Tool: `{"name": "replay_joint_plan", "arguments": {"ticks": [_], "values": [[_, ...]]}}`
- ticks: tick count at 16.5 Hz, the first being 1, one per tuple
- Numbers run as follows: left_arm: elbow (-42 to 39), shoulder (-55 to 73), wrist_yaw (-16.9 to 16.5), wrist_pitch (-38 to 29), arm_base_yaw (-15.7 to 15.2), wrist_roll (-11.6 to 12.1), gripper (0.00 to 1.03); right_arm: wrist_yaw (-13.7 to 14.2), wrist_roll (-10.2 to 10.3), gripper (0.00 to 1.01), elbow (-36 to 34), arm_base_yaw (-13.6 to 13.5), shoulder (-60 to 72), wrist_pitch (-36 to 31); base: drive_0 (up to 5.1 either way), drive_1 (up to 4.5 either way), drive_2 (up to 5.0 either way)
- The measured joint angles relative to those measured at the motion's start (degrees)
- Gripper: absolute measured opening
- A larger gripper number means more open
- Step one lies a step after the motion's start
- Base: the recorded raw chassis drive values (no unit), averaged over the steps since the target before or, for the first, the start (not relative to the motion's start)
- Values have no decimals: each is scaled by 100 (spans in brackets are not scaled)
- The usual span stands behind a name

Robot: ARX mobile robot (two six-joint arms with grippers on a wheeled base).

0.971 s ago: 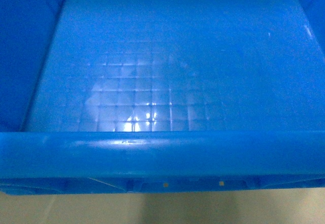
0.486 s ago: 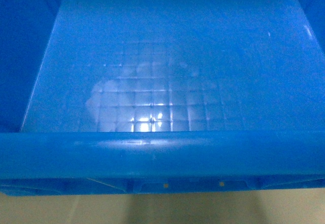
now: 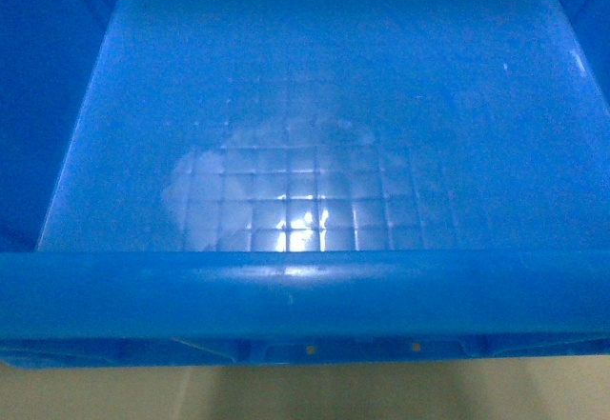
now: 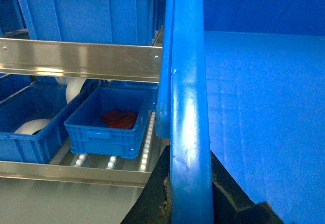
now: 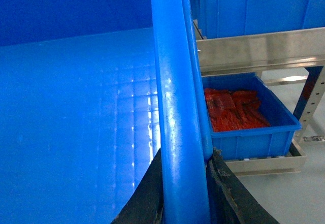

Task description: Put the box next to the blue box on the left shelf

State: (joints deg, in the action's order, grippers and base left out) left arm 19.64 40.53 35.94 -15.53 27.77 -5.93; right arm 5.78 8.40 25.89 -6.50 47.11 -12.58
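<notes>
Box (image 3: 315,106), the big blue crate, fills the head view: its grid floor is bare, its near rim runs across the bottom, and pale floor shows beneath, so it looks carried in the air in front of the robot. The left gripper (image 4: 188,203) has its dark jaws clamped either side of the crate's left rim; the right gripper (image 5: 185,193) pinches the right rim the same way.

Past the left rim, the left shelf (image 4: 109,160) shows white rollers on grey rails, with a smaller blue box (image 4: 109,127) holding something red sitting on it and a steel beam (image 4: 81,59) crossing above. Off to the right sits a red-filled bin (image 5: 249,115) on another rack.

The risks, as I judge them: the crate hides the head camera's forward view, so its far edge could strike the beam or nudge the smaller box. Each grip holds only a smooth rim, so uneven arm motion could let it tilt or slip.
</notes>
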Motion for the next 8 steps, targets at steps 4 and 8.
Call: {"name": "replay_joint_plan", "arguments": {"ticks": [4,8], "values": [[0,0,15,-13,0,2,10,13,4,15,0,-24,13,-31,0,0,0],[0,-2,17,-7,0,4,10,15,4,15,0,-24,13,-26,0,0,0]]}}
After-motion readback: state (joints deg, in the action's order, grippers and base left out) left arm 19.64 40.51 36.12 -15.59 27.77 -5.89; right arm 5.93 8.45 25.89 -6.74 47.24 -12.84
